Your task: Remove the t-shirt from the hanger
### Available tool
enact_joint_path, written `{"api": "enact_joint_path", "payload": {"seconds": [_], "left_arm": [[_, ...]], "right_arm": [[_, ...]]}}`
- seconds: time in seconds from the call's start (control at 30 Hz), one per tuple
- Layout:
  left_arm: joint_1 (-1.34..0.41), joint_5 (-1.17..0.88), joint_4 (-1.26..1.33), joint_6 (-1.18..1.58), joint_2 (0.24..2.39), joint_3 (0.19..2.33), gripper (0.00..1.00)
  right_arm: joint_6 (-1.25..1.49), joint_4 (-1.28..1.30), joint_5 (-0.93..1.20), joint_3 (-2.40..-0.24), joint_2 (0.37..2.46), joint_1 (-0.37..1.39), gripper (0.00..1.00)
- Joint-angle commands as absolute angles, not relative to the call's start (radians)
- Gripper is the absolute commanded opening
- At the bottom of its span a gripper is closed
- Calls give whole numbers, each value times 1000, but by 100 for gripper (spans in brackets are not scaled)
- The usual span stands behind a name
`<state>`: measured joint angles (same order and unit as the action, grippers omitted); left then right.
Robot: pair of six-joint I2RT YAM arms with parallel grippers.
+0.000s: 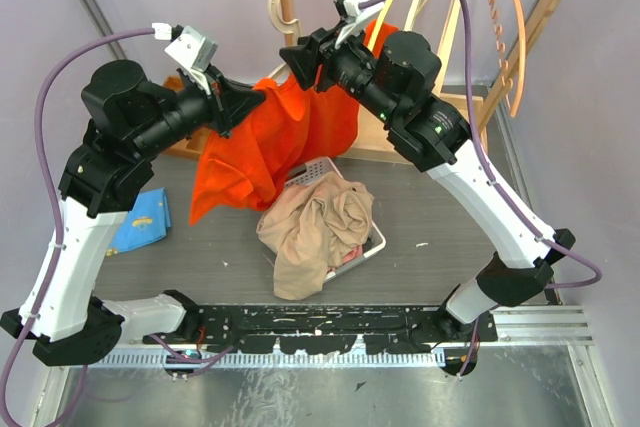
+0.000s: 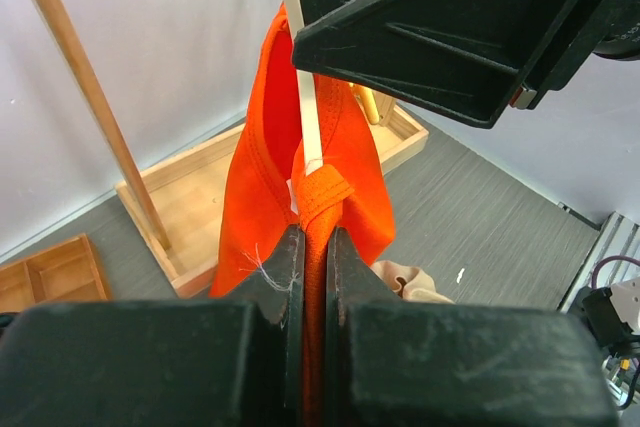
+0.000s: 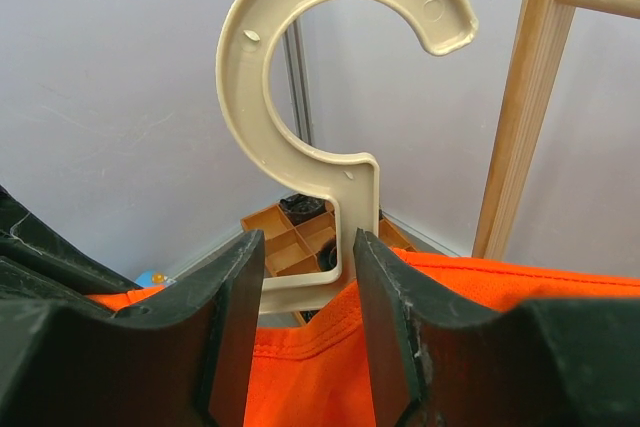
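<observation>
An orange t-shirt (image 1: 270, 137) hangs on a cream plastic hanger (image 1: 288, 2), held in the air above the table. My left gripper (image 1: 250, 102) is shut on a fold of the shirt near its collar; in the left wrist view the fabric (image 2: 260, 177) is pinched between the jaws (image 2: 315, 247), with the hanger's arm (image 2: 305, 97) just above. My right gripper (image 1: 300, 57) is part open around the hanger at the base of its hook; in the right wrist view the hanger (image 3: 330, 77) stands between the jaws (image 3: 308, 247), above the collar (image 3: 330, 377).
A white basket (image 1: 377, 240) with beige clothes (image 1: 315, 232) sits on the table below the shirt. A wooden clothes rack (image 1: 540, 27) with spare hangers (image 1: 500, 7) stands at the back right. A blue item (image 1: 140, 222) lies at the left.
</observation>
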<state>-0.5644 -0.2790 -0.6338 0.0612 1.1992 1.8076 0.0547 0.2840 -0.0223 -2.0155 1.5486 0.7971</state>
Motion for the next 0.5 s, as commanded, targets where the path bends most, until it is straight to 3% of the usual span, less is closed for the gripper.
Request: {"api": "enact_joint_path", "payload": {"seconds": [0.0,0.47], "left_arm": [[-572,-391,-519,69,1162,1815,0],[-572,-326,-562,62,1154,1813,0]], "right_arm": [[22,267,-108,-2015,1532,786,48],[-47,261,-196,-1994,1483,786,48]]}}
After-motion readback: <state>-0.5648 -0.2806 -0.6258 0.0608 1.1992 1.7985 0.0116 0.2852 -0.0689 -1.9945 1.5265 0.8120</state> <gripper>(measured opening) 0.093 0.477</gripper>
